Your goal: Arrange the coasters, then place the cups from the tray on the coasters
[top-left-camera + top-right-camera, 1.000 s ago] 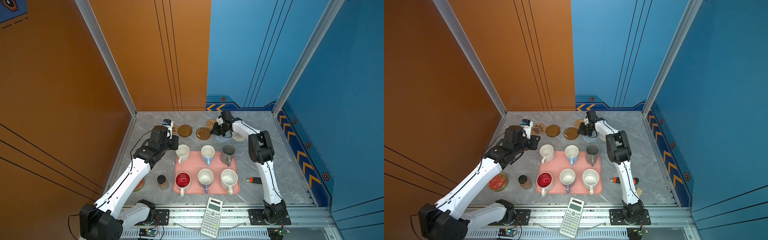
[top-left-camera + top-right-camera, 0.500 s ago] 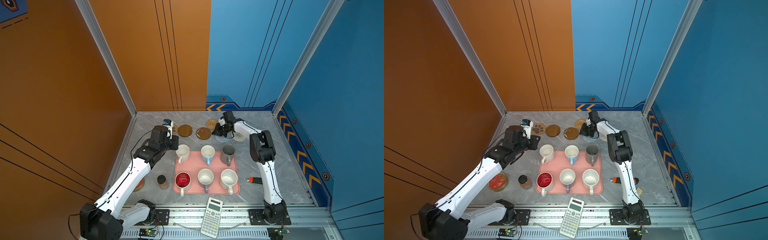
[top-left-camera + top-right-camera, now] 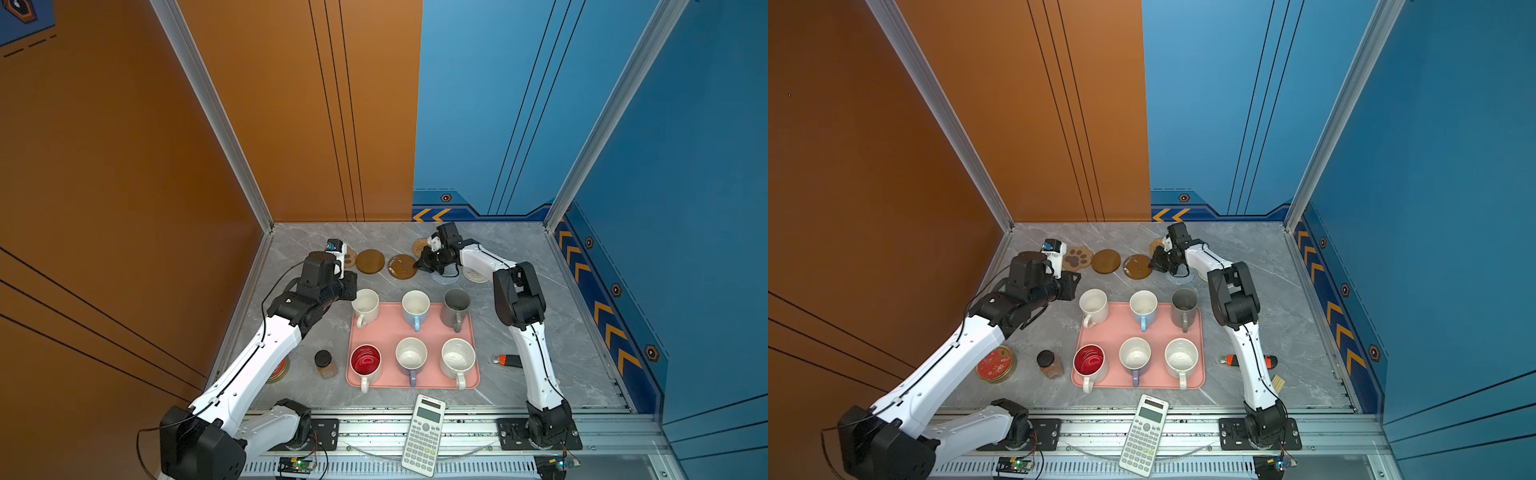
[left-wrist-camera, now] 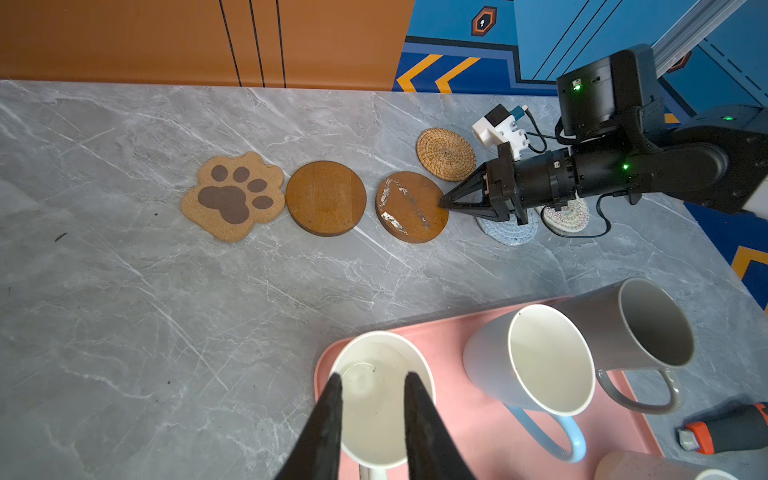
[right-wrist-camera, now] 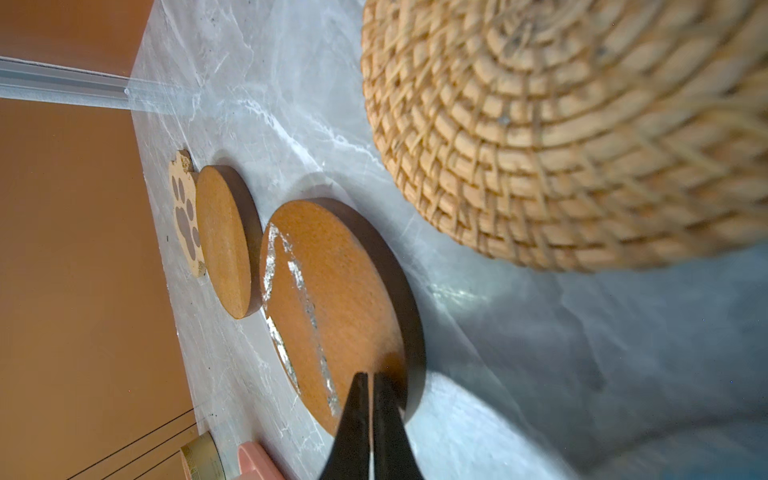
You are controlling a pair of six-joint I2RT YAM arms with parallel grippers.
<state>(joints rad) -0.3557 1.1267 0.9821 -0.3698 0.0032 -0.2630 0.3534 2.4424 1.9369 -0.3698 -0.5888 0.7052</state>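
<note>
- The right gripper (image 4: 442,203) has its jaws closed on nothing. Over the last second I've watched its tips creep a little along the back row, and they now sit at the rim of the scratched brown disc (image 4: 411,207), apparently touching it.
- That disc has shifted a little to the left, toward the plain brown disc. It lies just beside the plain brown disc (image 4: 326,198) with a small gap, and the paw-shaped coaster (image 4: 232,197) is right against the plain disc's far side.
- The rattan round (image 4: 445,154) sits behind that line, nearer the back wall. The grey-blue knitted round (image 4: 509,236) lies under the right gripper's body, and the whitish woven round (image 4: 567,214) is just past it, partly hidden.
- The left gripper (image 4: 372,375) hasn't moved. Its jaws are partly open and hold nothing as it hovers over the mouth of the white mug (image 4: 374,419).
- All six mugs (image 3: 415,305) are on the pink tray (image 3: 388,332); no coaster carries one.
- My read is that I'm still arranging the coasters, nudging with closed tips. The rattan round looks like the piece left to line up, so the cups wait.
</note>
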